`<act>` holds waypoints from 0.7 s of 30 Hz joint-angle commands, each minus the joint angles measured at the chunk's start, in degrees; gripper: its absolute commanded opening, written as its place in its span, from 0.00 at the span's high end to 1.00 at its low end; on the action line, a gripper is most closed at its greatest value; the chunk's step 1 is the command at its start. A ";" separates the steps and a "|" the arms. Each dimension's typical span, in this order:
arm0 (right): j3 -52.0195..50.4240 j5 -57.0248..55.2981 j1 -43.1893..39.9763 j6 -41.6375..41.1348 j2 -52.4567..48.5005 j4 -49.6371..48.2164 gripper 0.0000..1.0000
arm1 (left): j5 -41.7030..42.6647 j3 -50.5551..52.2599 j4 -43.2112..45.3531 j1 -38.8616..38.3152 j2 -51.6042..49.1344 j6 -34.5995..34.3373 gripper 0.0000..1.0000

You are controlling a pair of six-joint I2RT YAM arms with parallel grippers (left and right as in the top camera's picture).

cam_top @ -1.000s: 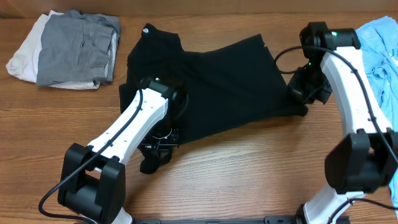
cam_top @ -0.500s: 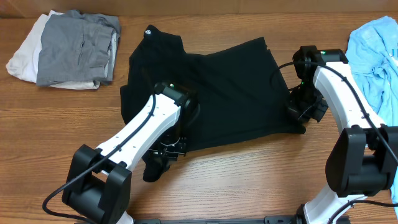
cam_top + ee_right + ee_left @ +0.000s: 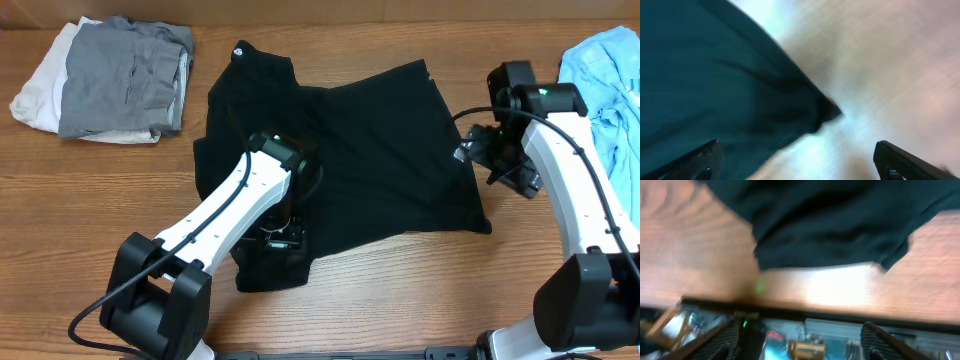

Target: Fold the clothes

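The black shirt (image 3: pixel 370 150) lies spread in the middle of the table, its small white logo (image 3: pixel 238 52) at the far collar. My left gripper (image 3: pixel 276 240) hovers over the shirt's near-left flap. In the left wrist view that gripper (image 3: pixel 802 347) is open and empty, with the shirt's hem (image 3: pixel 840 225) beyond it. My right gripper (image 3: pixel 497 165) hangs just off the shirt's right edge. In the right wrist view it (image 3: pixel 800 165) is open and empty too, over bare wood beside the shirt's corner (image 3: pixel 827 112).
A light blue garment (image 3: pixel 610 90) lies crumpled at the right edge, behind my right arm. A folded grey piece on a white one (image 3: pixel 120 75) sits at the far left. The table's front edge (image 3: pixel 840 315) runs close below the left gripper.
Both grippers have opened and let go of the shirt. Its near-left flap and right corner now lie flat on the table. The right gripper has barely moved.
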State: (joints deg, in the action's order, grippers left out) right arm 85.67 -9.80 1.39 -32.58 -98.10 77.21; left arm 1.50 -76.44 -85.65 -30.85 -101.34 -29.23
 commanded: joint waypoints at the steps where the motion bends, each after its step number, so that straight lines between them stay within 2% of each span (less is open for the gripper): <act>1: 1.03 10.14 -0.50 10.82 0.90 -6.32 0.06 | -0.68 -0.17 5.07 2.05 1.07 0.81 0.22; 2: 0.96 14.01 -0.50 13.94 0.79 -8.81 0.10 | -0.68 -0.17 6.64 2.82 1.07 0.87 0.28; 4: 0.96 18.86 -0.50 17.57 0.57 -12.61 0.28 | -0.90 -0.15 9.51 4.85 1.05 0.92 0.45; 8: 0.92 20.63 -0.44 17.81 -0.92 -17.66 0.67 | -1.07 -0.13 11.34 9.31 0.52 0.96 0.80; 9: 0.92 20.65 -0.44 17.81 -1.51 -18.49 0.80 | -1.07 -0.09 11.39 10.05 0.37 1.03 0.88; 11: 0.92 21.27 -0.44 17.92 -3.06 -19.71 0.92 | -1.01 0.31 12.15 11.13 0.11 1.64 0.94; 12: 0.92 22.32 -0.44 18.27 -3.89 -20.37 0.96 | -0.98 0.61 12.72 11.39 0.02 1.62 0.96; 17: 0.92 29.73 -0.22 19.41 -9.09 -25.75 0.96 | -0.42 2.69 15.15 11.43 -0.61 1.53 0.96; 21: 0.92 30.47 0.35 19.08 -12.28 -29.16 0.96 | -0.44 5.55 17.33 11.45 -0.63 1.29 0.96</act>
State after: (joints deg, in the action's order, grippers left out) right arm 85.82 17.47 1.23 -14.28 -108.42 49.45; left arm 0.82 -73.30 -69.14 -19.29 -101.36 -28.16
